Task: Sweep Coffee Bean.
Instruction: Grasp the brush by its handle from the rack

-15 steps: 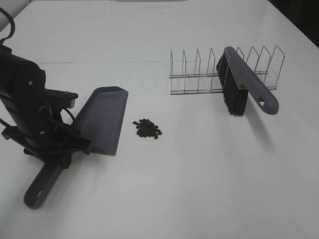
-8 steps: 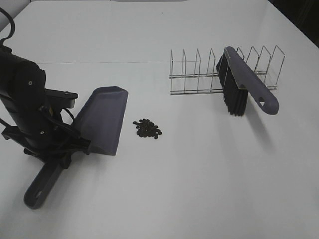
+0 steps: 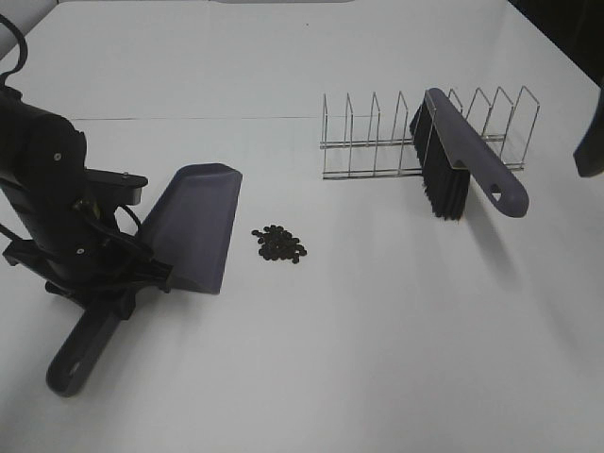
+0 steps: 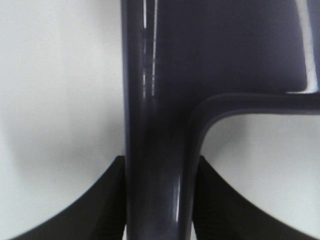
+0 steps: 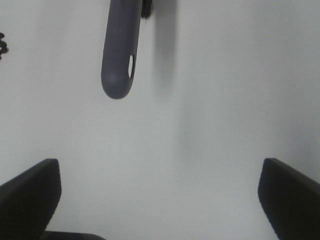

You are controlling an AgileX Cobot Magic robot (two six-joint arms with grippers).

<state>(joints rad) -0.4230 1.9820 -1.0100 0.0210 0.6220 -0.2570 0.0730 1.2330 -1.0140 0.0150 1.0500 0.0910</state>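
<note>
Two left fingers [image 4: 102, 210] pinch the dustpan [image 4: 157, 150] by its handle. The right fingers [image 5: 30, 192], spread wide and empty, have just entered at the frame's right edge, probably for the brush [image 3: 462, 165]. Coffee beans [image 3: 279, 243] lie centre-left on the surface [image 3: 377, 330], beside the dustpan.

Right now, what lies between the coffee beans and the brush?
Only bare table between coffee beans and brush; the exterior high view shows it.

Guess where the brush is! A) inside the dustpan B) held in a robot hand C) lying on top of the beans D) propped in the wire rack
D: the brush stands propped in the wire rack, bristles down, well away from the beans.
</note>
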